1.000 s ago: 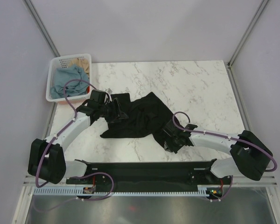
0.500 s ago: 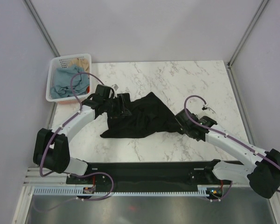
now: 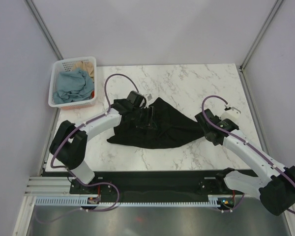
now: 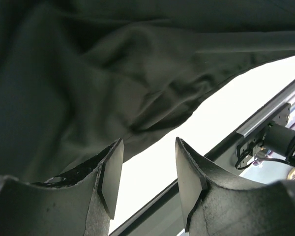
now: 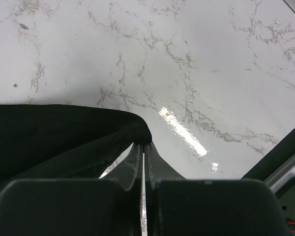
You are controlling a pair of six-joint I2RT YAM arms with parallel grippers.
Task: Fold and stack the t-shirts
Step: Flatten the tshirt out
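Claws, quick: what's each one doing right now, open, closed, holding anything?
Left claw: open, gripping nothing.
Right claw: closed, pinching an edge of the black t-shirt.

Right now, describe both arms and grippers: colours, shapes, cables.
Both the left arm and right arm have white links, bulky black joints and a looping purple cable. The left gripper has dark wedge fingers with flat grey pads; the right gripper fingers are dark and tapered.
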